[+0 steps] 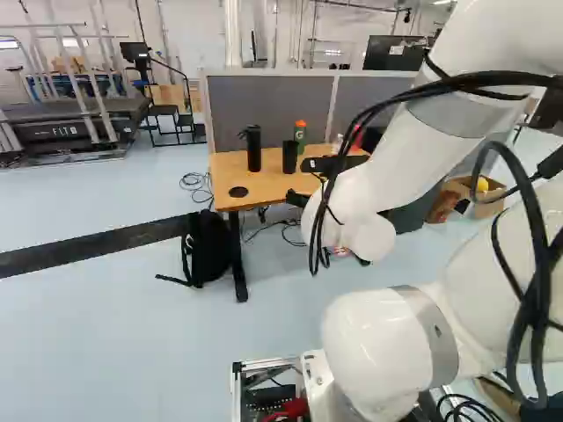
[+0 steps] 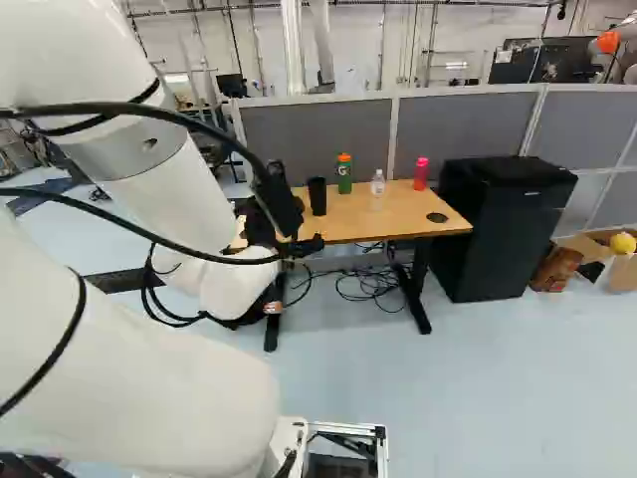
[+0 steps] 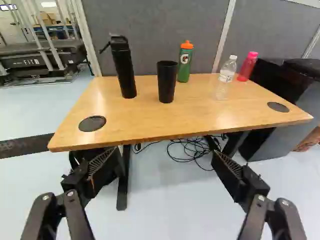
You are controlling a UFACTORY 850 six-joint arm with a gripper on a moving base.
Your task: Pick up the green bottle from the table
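Green bottle stands upright at the back of the table, well ahead of a wide-open gripper

The green bottle (image 3: 184,65), with an orange cap, stands on the wooden table (image 3: 150,120) near its back edge, close to the grey partition (image 3: 155,30). Just beside it and nearer the front edge is a black tumbler (image 3: 166,82); on the tumbler's other side stands a taller black flask (image 3: 124,70) with a handle on its lid. On the green bottle's opposite side come a clear bottle (image 3: 226,80) with a white cap, then a pink bottle (image 3: 247,66) closer to the back. All of them are upright and apart from one another.

The gripper (image 1: 296,180) is well apart from the green bottle. In the wrist view its two fingers are spread wide, with nothing held between them, and the tabletop lies ahead of their tips.

Under the table, loose black cables (image 3: 192,150) lie on the floor, and a black backpack (image 1: 209,246) rests by one table leg. A black cabinet (image 2: 508,229) stands beside the table at the pink bottle's end, and farther along, at the right of the right base view, is a cardboard box (image 2: 622,274) with something yellow in it. A treadmill (image 1: 62,132) stands at the far left of the left base view
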